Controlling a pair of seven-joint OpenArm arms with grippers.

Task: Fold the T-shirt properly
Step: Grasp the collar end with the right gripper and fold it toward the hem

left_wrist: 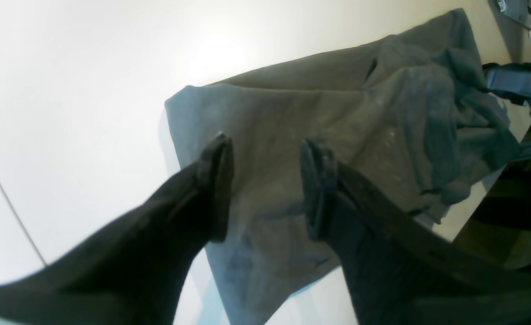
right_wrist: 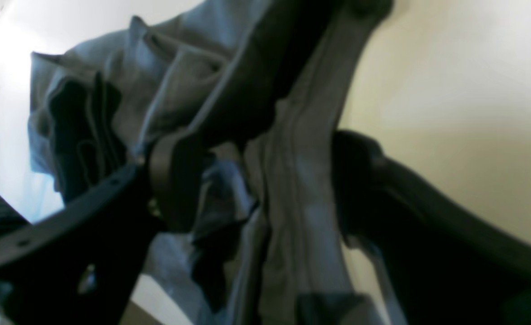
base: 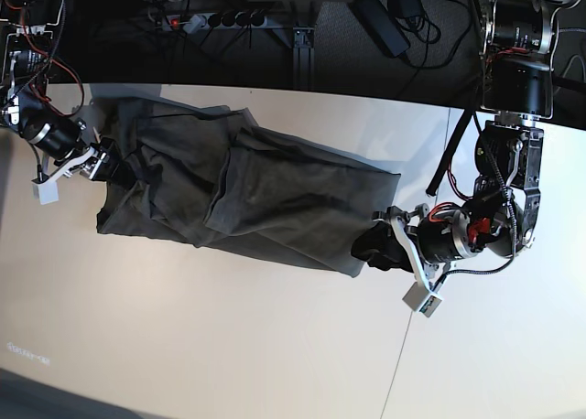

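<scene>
Shirt [base: 247, 199] lies lengthwise on table [base: 229, 346] | left gripper [left_wrist: 265, 185] part open above hem | right gripper [right_wrist: 265, 180] spread around bunched collar end | risk: bunching is dragged into fold.

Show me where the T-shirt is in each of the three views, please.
Left wrist: the T-shirt fills the centre and upper right, beyond the part-open left claw.
Right wrist: it runs from top left down the middle, passing between the open right claw's fingers.
Base: it lies across the table, left of centre.
Shared landmark: the pale table.
</scene>
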